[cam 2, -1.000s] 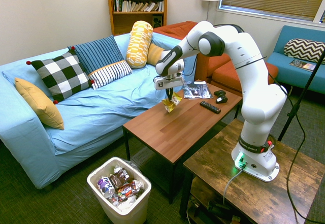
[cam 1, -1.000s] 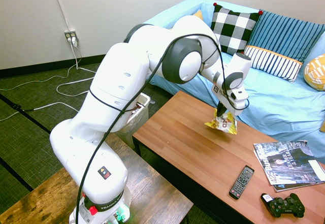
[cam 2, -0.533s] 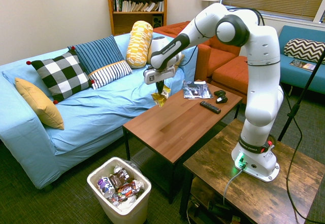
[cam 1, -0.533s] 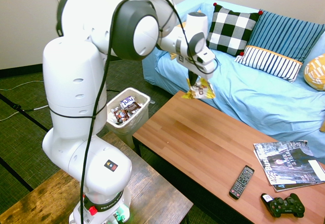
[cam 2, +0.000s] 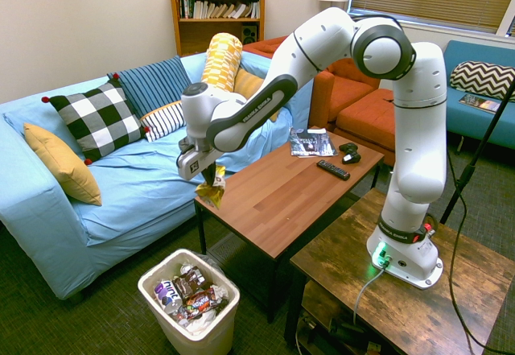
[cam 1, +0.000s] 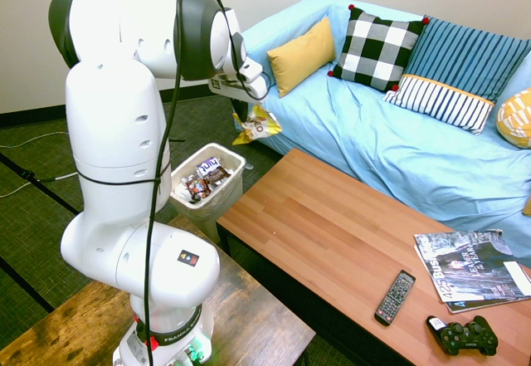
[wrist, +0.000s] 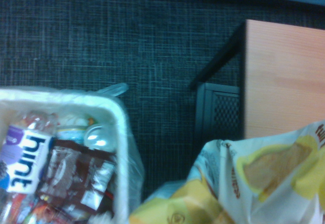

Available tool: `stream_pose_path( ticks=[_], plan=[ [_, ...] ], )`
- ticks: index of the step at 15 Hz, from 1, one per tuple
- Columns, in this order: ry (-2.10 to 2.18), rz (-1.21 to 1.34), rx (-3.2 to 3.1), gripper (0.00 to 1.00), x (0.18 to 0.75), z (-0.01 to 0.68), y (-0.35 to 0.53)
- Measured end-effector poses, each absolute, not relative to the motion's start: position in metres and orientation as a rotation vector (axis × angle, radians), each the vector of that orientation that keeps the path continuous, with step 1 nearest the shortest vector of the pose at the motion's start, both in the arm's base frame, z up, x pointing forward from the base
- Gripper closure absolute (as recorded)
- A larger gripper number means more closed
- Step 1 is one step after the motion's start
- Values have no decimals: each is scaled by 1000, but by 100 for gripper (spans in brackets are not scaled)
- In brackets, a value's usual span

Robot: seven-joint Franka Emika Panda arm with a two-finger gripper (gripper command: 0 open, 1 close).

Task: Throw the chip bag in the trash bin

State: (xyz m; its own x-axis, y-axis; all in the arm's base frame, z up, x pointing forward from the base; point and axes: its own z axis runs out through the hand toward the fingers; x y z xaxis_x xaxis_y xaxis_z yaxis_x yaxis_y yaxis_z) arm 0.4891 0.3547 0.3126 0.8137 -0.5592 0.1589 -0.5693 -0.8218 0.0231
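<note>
Relative to the trash bin [cam 2: 189, 303]: one chip bag [cam 1: 258, 124] (yellow, crumpled) hangs above its rim level, pinched in the closed jaws [cam 2: 211, 179], apparently by one edge; one worktop [cam 1: 323, 237] stands beside it, bearing one remote [cam 1: 395, 297] and one game controller [cam 1: 463, 335].

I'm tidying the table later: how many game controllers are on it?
1: the controller lies on the coffee table, near the remote and magazines. None other shows, though one might be hidden.
</note>
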Motion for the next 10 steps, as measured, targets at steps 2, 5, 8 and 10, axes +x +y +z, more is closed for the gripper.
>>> stream_pose_path(
  ticks=[2,5,8,10],
  plan=[
    [-810,219,2926,100,469,291,405],
    [-674,190,2911,100,440,248,458],
    [-601,173,2883,0,427,215,486],
    [-589,178,2879,0,428,207,492]
  ],
)
